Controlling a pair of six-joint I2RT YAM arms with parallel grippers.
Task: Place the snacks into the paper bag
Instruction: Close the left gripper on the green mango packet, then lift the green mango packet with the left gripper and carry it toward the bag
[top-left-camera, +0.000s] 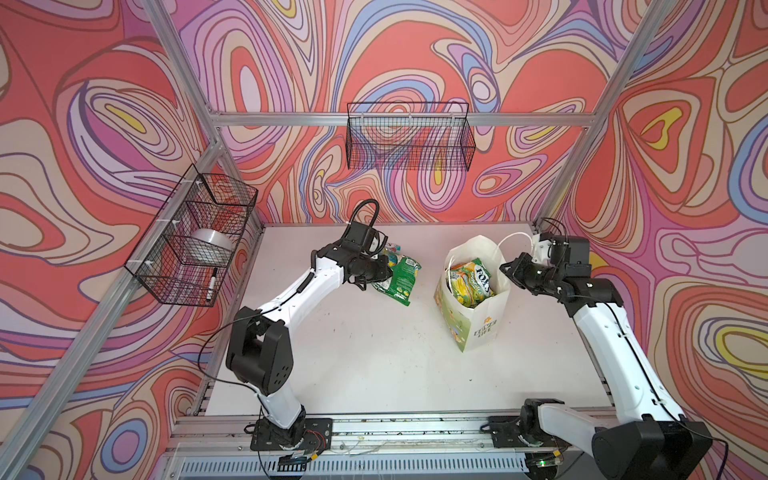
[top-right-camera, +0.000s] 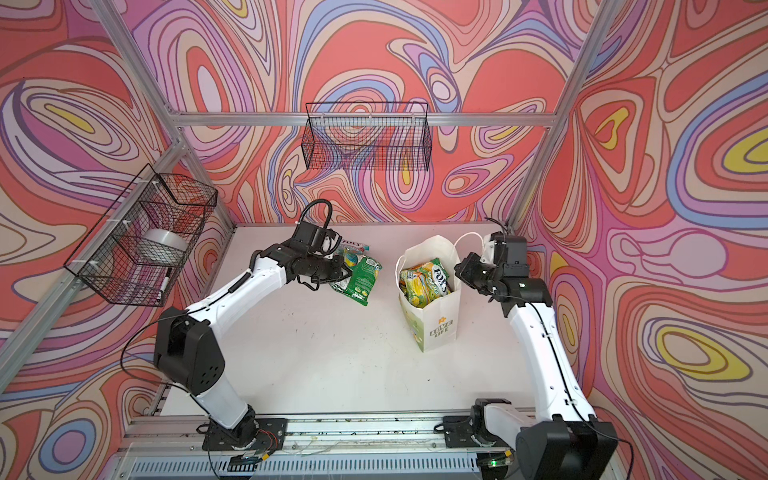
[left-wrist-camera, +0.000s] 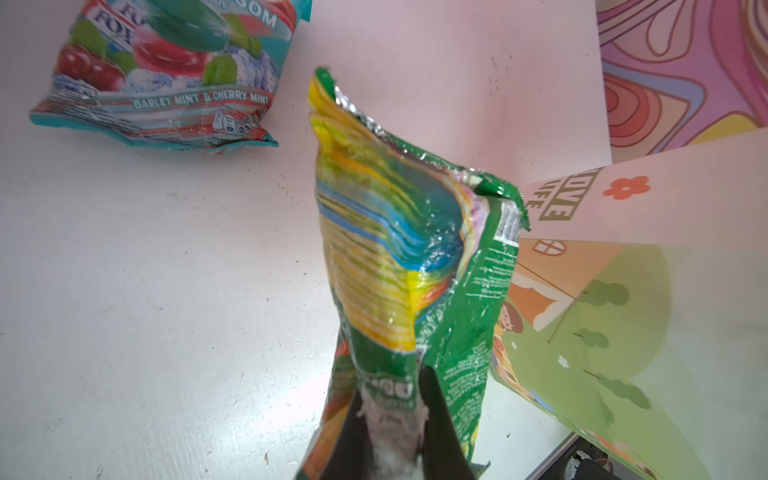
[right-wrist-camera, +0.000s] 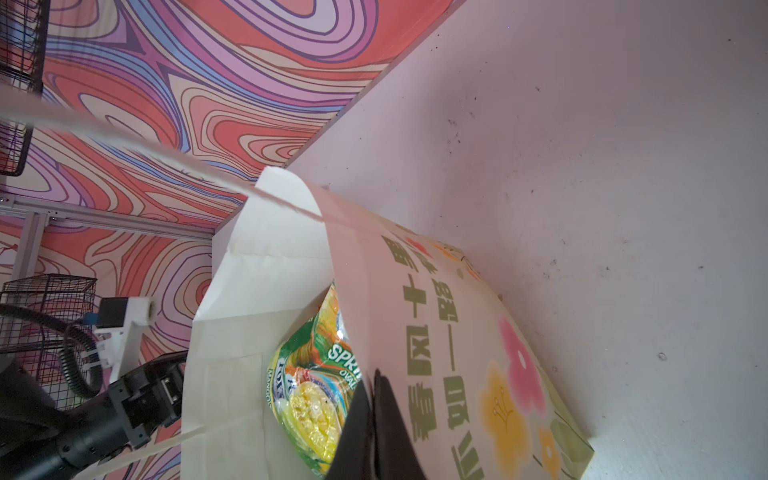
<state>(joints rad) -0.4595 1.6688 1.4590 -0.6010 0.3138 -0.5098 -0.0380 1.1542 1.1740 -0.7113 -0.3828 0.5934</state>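
My left gripper (top-left-camera: 388, 271) (left-wrist-camera: 390, 384) is shut on one end of a green snack packet (top-left-camera: 402, 277) (top-right-camera: 362, 279) (left-wrist-camera: 386, 249), which sticks out from the jaws toward the paper bag. A teal-red snack (left-wrist-camera: 166, 70) (top-left-camera: 392, 249) lies flat on the table behind it. The white paper bag (top-left-camera: 478, 320) (top-right-camera: 438, 328) (left-wrist-camera: 623, 208) stands upright right of centre. Yellow-green snacks (top-left-camera: 471, 276) (top-right-camera: 428, 282) (right-wrist-camera: 307, 395) fill it near its mouth. My right gripper (top-left-camera: 506, 268) (top-right-camera: 460, 270) (right-wrist-camera: 372, 384) is shut on the bag's rim on its right side.
A black wire basket (top-left-camera: 409, 137) hangs on the back wall. Another basket (top-left-camera: 195, 237) on the left wall holds a tape roll (top-left-camera: 212, 245) and a marker (top-left-camera: 212, 286). The bag's cord handle (top-left-camera: 515, 239) loops up beside the right wrist.
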